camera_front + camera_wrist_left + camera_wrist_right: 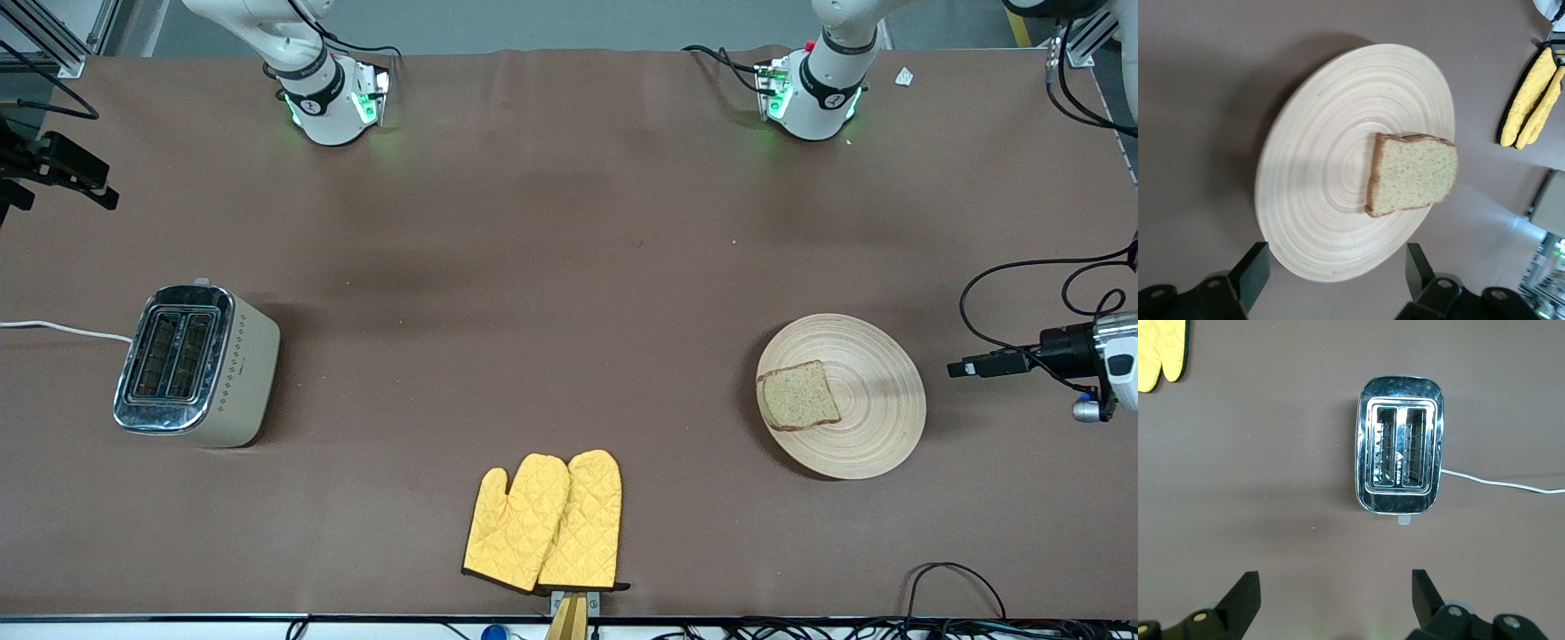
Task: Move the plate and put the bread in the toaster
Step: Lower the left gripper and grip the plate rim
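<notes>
Bread (798, 396) sits on plate (841, 396), far from toaster (191, 364). Left gripper (1337, 270) and right gripper (1336, 597) hang spread apart, ready to grab.

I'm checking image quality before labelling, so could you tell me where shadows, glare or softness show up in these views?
Front view: even light, with a soft shadow beside the toaster. Left wrist view: a broad shadow lies beside the plate, the bread is sharp, and the mitts are slightly soft. Right wrist view: the toaster's chrome top mirrors dark patches.
</notes>
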`<state>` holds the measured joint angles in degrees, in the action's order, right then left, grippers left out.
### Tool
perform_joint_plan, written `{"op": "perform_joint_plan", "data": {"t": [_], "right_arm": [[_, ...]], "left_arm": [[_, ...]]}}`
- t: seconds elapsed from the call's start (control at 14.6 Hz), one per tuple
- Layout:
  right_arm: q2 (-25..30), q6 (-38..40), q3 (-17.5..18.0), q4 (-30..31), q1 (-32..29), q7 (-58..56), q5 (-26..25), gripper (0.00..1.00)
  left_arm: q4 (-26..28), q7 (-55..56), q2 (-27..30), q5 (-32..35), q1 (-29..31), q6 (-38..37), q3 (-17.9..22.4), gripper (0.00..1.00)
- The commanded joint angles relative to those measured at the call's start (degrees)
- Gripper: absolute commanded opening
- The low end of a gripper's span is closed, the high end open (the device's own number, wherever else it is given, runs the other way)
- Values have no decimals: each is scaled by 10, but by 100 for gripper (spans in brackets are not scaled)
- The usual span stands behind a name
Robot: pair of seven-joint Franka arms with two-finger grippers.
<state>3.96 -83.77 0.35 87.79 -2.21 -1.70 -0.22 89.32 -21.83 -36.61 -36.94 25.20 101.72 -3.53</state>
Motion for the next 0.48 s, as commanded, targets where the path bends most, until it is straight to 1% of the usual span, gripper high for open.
{"op": "perform_joint_plan", "data": {"t": [0.0, 0.21, 0.41], "right_arm": [[7, 2, 1, 8, -2, 0, 9, 100], [7, 2, 1, 8, -2, 0, 9, 100], [7, 3, 1, 8, -2, 0, 9, 100]], "left_arm": [[-13, -22, -35, -28, 10, 25, -3, 83], [-13, -43, -55, -30, 15, 73, -3, 80], [-13, -51, -70, -73, 15, 77, -4, 73]]}}
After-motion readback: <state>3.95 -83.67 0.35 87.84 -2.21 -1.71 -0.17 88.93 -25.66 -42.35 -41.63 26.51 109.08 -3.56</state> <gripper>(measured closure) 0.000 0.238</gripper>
